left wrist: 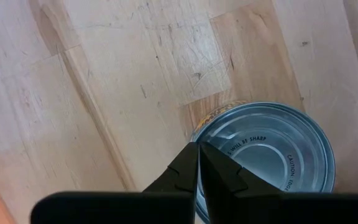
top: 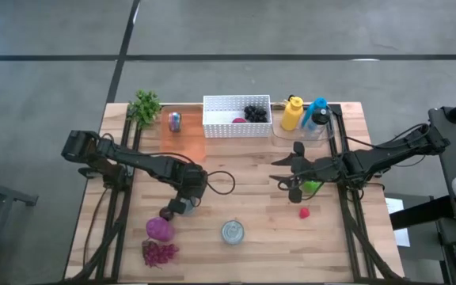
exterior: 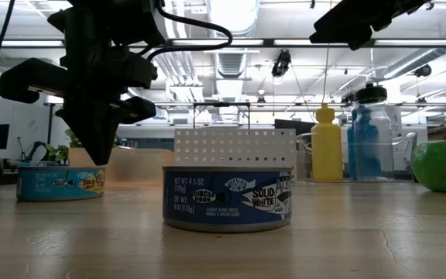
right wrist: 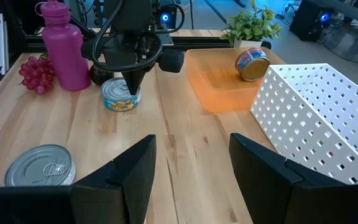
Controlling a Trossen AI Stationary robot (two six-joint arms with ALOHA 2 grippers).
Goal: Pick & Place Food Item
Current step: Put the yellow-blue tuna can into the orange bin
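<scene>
A blue-labelled tuna can (top: 182,207) stands upright on the wooden table (top: 244,198), and my left gripper (top: 185,201) points down over it, shut. The left wrist view shows the shut fingertips (left wrist: 197,148) at the near rim of the can's lid (left wrist: 272,149). The low view shows the same gripper (exterior: 95,155) just above that can (exterior: 59,183). A second can (top: 232,232) stands near the front edge. My right gripper (right wrist: 191,168) hangs open above the table's right half (top: 295,178), with nothing between its fingers. My left gripper comes at the can from above, pointing down, with its shut fingertips (right wrist: 132,86) at the rim of the lid (left wrist: 211,138). Whether they touch the lid, I cannot tell. The can stands flat on the table.
A pink bottle (top: 159,229), grapes (top: 158,253) and a dark round thing (top: 165,212) lie front left. At the back are a white basket (top: 237,116), an orange tray (top: 184,141) bearing a can (top: 175,120), a plant (top: 145,105) and bottles (top: 291,113). A green fruit (top: 313,188) and a red one (top: 304,211) lie right.
</scene>
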